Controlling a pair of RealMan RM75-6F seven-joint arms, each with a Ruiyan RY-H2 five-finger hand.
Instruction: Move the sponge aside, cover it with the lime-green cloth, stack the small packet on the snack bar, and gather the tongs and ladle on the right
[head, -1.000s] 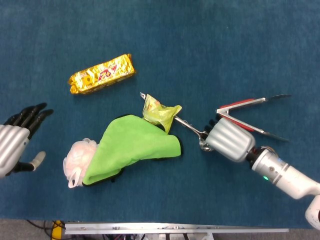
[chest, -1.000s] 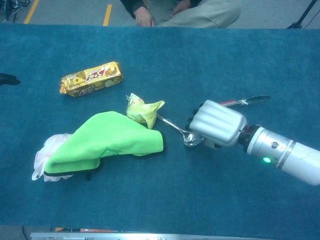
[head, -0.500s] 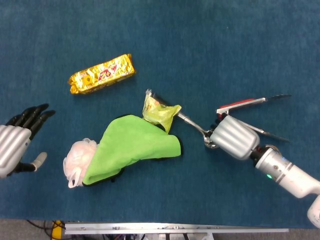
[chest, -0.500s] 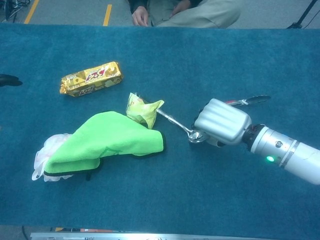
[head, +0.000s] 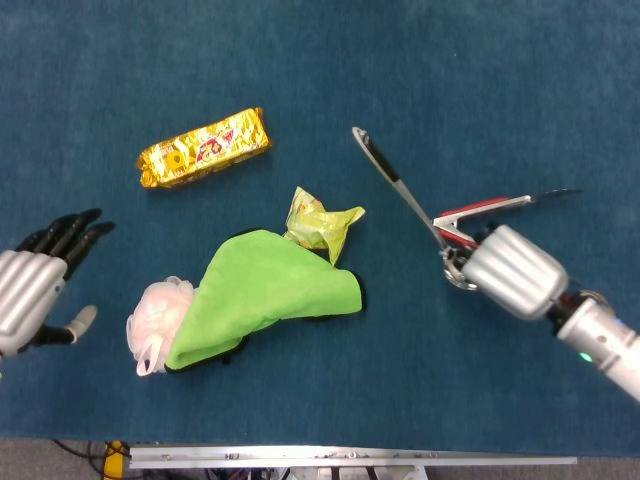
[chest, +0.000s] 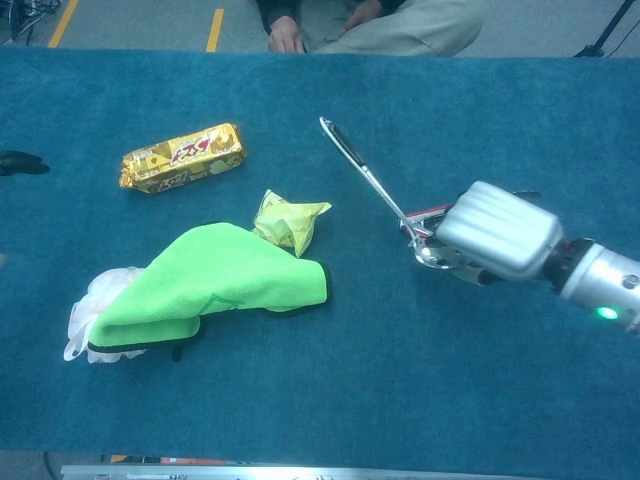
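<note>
My right hand (head: 515, 272) (chest: 497, 230) grips the steel ladle (head: 395, 185) (chest: 365, 175) at its bowl end; the black-tipped handle points up and left. The red-handled tongs (head: 500, 206) (chest: 432, 212) lie just behind that hand, partly hidden by it. The lime-green cloth (head: 275, 290) (chest: 215, 275) covers only the right edge of the white mesh sponge (head: 155, 312) (chest: 90, 300). A small yellow-green packet (head: 320, 222) (chest: 285, 220) sits at the cloth's upper right corner. The gold snack bar (head: 204, 148) (chest: 182, 157) lies apart, up and left. My left hand (head: 30, 285) hovers open at the left edge.
Everything sits on a blue carpeted table (head: 450, 80). A seated person (chest: 360, 20) is at the far side of the table in the chest view. A metal rail (head: 350, 458) runs along the near edge.
My right hand has carried the ladle to the right, away from the packet, and swung its handle to point up-left. It now sits beside the tongs. The left hand barely moved.
</note>
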